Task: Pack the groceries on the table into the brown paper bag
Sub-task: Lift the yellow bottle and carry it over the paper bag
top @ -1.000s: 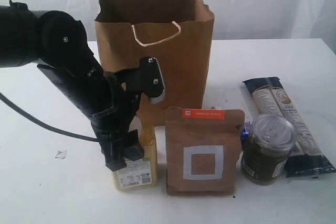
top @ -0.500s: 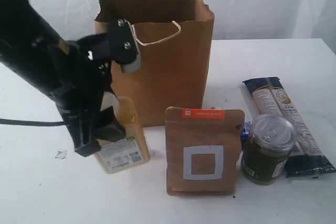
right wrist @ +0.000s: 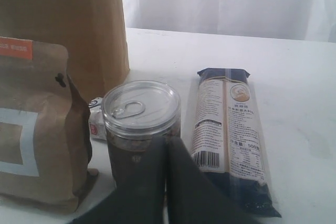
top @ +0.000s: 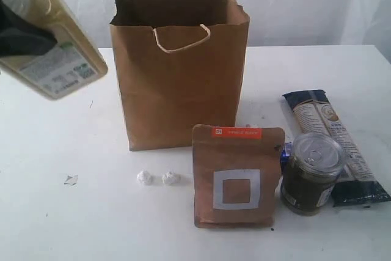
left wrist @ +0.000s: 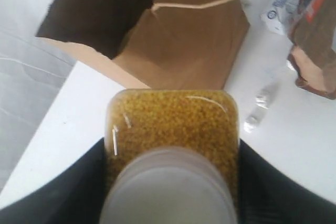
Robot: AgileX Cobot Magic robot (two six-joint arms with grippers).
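The yellow bottle (top: 58, 59) with its white cap hangs tilted in the air at the upper left, about level with the mouth of the brown paper bag (top: 183, 77) and to its left. My left gripper (left wrist: 170, 182) is shut on the bottle, a black finger (left wrist: 79, 192) on each side. The open bag (left wrist: 184, 51) lies beyond it in the left wrist view. On the table (top: 61, 224) stand the brown square-marked pouch (top: 238, 175) and the small dark jar (top: 311, 172), with the long navy-tan packet (top: 333, 142) lying flat behind. My right gripper (right wrist: 167, 150) is shut and empty, just before the dark jar (right wrist: 140, 124).
Two small crumpled white bits (top: 145, 177) (top: 170, 178) lie where the bottle stood, and a small scrap (top: 71, 180) lies to their left. A little white box (right wrist: 96, 116) sits between the pouch (right wrist: 31, 129) and the jar. A white curtain hangs behind the table.
My left gripper has lifted the yellow bottle off the table, up and to the left, tilting it. Two white bits now show where it stood. The other groceries have not moved.
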